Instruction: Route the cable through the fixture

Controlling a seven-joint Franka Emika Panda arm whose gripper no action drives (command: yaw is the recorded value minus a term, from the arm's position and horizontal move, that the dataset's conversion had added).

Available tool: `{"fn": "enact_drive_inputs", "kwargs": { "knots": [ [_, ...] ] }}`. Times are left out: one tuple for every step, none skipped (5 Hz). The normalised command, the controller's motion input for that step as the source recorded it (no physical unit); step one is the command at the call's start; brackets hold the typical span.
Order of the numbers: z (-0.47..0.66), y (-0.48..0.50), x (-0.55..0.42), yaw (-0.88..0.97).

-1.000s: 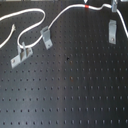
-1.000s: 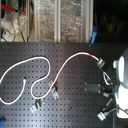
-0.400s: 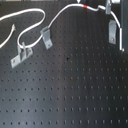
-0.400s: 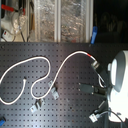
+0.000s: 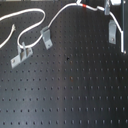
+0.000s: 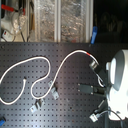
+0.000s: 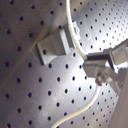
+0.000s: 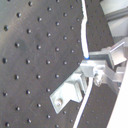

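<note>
A thin white cable point(image 5: 35, 15) with a red band point(image 5: 84, 6) snakes in loops across the matte black perforated tabletop point(image 5: 70, 90). The gripper point(image 7: 102, 65) has its metal jaws pinched on the cable beside the narrow grey fixture point(image 5: 113, 33).

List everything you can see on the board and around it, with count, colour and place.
Long thin white cable with a red band: one, white, looping across the far board in the first exterior view.
Tall narrow light-grey metal bracket fixture: one, grey, first exterior view's right.
Short angled grey clip: one, centre-left.
Flat-based grey clamp: one, left.
Black perforated board: one.
Clear bins: behind the board, second exterior view.
Gripper: one, metal, shut on the cable.
</note>
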Motion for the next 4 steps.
{"fn": "enact_drive_inputs", "kwargs": {
  "knots": [
    [0.33,-0.039,-0.182,-0.13],
    [0.13,0.001,-0.035,0.00],
    [0.14,0.097,-0.043,0.00],
    [0.11,0.194,0.066,0.19]
  ]
}}
